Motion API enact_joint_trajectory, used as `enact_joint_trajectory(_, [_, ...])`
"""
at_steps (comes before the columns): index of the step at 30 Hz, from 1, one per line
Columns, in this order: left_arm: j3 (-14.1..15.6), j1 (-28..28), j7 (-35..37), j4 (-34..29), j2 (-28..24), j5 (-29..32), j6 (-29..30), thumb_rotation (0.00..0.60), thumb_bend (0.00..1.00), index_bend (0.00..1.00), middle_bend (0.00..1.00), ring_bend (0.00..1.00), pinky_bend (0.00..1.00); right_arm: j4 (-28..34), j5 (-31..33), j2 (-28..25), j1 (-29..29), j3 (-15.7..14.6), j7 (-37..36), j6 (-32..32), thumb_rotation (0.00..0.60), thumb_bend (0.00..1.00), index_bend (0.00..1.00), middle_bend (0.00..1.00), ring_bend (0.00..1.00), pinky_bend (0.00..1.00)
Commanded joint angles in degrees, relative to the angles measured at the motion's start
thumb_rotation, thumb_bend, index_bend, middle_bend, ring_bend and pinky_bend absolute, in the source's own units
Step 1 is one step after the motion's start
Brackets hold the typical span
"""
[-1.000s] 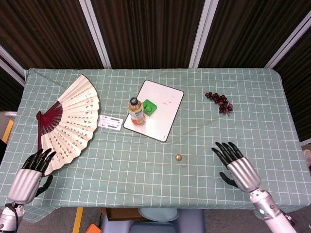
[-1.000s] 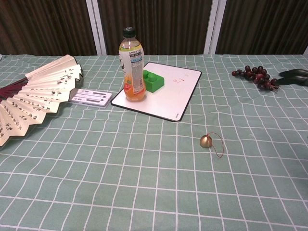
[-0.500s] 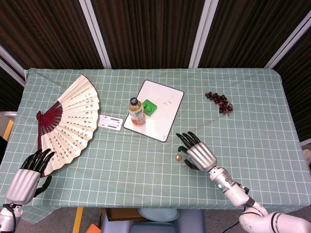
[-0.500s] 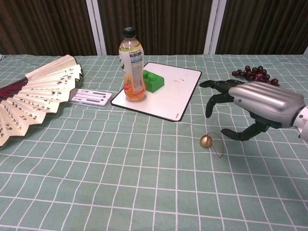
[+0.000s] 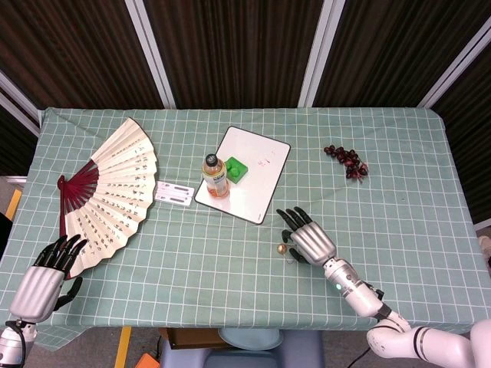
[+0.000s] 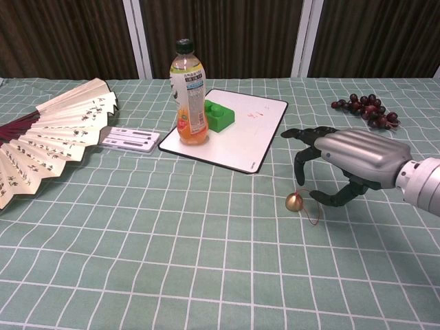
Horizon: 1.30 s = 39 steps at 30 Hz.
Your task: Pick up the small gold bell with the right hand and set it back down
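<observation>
The small gold bell [image 5: 281, 248] [image 6: 294, 201] sits on the green checked tablecloth with a thin red cord looped to its right. My right hand [image 5: 308, 240] [image 6: 350, 163] hovers just right of and above the bell, fingers spread and curved downward, thumb low near the cord, holding nothing. Nothing is lifted; the bell rests on the cloth. My left hand [image 5: 47, 276] hovers over the table's front left corner, fingers apart and empty, seen only in the head view.
A white board [image 5: 244, 184] holds an orange drink bottle [image 5: 215, 177] and a green block [image 5: 237, 168] behind the bell. An open paper fan [image 5: 111, 192] lies at left, a flat white packet [image 5: 174, 193] beside it, dark grapes [image 5: 347, 161] at back right.
My right hand swept in from the front right edge to just beside the bell, then shifted slightly closer and lower. The bell and left hand stayed still.
</observation>
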State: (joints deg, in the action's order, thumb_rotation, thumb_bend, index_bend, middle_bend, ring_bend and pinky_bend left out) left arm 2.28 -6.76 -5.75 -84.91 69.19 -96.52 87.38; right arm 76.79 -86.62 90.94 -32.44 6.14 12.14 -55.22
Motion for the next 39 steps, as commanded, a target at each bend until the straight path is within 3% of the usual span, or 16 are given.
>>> enact_joint_trajectory(1, [0.01, -0.06, 0.07, 0.04, 0.00, 0.02, -0.11, 0.600, 0.45, 0.06, 0.06, 0.03, 0.17, -0.48, 0.40, 0.48, -0.30, -0.18, 0.13, 0.09, 0.600, 0.49, 0.59, 0.09, 0.00, 0.00])
enact_joint_trajectory(17, [0.06, -0.13, 0.74, 0.07, -0.33, 0.23, -0.29, 0.600, 0.47, 0.06, 0.06, 0.03, 0.17, -2.42, 2.55, 3.49, -2.11, -0.93, 0.89, 0.68, 0.600, 0.51, 0.62, 0.11, 0.00, 0.00])
enact_joint_trajectory(39, [0.03, -0.12, 0.88, 0.01, -0.51, 0.28, -0.21, 0.600, 0.47, 0.06, 0.06, 0.03, 0.17, -1.96, 4.39, 3.39, -2.61, -1.53, 2.38, -0.31, 0.600, 0.52, 0.65, 0.12, 0.00, 0.00])
